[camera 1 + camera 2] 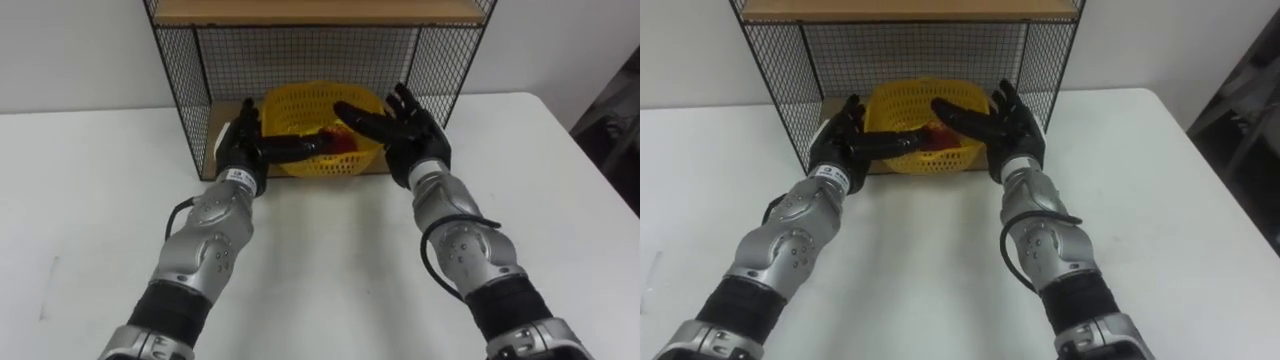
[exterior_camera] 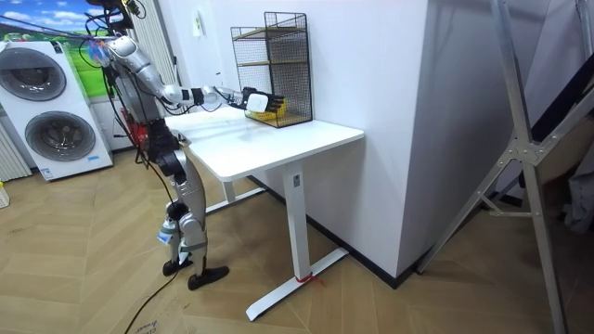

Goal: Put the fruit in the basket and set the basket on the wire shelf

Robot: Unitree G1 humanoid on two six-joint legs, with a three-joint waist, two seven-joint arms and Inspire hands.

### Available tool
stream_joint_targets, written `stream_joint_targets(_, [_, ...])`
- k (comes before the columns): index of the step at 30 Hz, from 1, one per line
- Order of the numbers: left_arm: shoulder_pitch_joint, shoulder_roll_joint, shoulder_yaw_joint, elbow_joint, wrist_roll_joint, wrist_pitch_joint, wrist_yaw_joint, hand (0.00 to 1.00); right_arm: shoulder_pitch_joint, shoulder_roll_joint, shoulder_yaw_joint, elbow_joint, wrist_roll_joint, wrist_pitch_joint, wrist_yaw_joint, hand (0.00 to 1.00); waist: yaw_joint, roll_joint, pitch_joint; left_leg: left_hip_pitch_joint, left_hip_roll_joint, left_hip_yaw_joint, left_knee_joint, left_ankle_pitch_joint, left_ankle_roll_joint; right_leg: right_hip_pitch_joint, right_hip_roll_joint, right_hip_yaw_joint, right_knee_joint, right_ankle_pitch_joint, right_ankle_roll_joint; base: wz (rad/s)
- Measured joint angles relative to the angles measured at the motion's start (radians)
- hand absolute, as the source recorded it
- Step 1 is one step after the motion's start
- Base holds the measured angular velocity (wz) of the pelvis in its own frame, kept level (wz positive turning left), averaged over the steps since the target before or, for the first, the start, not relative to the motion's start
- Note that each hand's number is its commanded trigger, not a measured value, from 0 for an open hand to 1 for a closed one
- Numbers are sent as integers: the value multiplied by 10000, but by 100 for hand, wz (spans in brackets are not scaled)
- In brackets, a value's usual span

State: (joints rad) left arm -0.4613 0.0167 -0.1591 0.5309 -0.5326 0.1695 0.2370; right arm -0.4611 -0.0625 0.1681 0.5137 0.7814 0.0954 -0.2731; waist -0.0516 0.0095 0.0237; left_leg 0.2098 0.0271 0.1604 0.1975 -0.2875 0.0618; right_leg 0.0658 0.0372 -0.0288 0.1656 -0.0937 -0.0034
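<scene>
Fingers (image 1: 365, 120) of the right hand (image 1: 412, 140) are standing straight and spread wide, holding nothing, at the right side of the basket (image 1: 300, 108). Those of the left hand (image 1: 240, 145) are likewise lying extended, one reaching across the basket's front wall; whether they are pressing on it cannot be told.

- Worktop (image 1: 330, 250): white, carrying the shelf at its far edge by the wall. In the room view the robot is standing at the end on that view's left, both arms reaching forward.
- Shelf (image 1: 195, 100): black wire with wooden boards, its front open toward the robot.
- Basket: yellow, sitting on the shelf's bottom board between the two hands.
- Fruit (image 1: 342, 140): red, lying inside the basket and partly hidden behind the fingers.
</scene>
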Motion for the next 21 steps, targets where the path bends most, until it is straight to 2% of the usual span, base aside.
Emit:
stream_joint_targets(5, [-83,6,84,358,175,48,0,0,-230,45,-355,860,-31,154,48,0,15,14,-8,105,-20,0,-3,0,0,86,-8,-2,-3,0,0,-3])
stream_joint_targets(10, [-82,2,605,782,222,66,7,0,-336,65,-831,1847,94,168,153,0,-16,61,-33,294,-26,-11,-7,0,0,366,-22,4,-165,1,2,1])
stream_joint_targets(16, [-122,-47,563,796,212,64,93,0,-661,66,-912,2333,236,149,143,0,-5,152,-62,158,-17,-34,7,0,0,285,-27,-48,-157,1,2,0])
stream_joint_targets(17, [-189,-44,566,862,214,64,93,0,-781,72,-912,2479,257,145,147,0,-22,158,-69,93,-17,-48,20,0,0,232,-28,-50,-142,1,2,4])
stream_joint_targets(21, [-1330,-6,598,1937,249,27,82,0,-2179,63,-922,3718,353,138,180,0,32,188,-86,-544,-17,-86,188,14,17,-474,-47,-81,68,142,-33,-1])
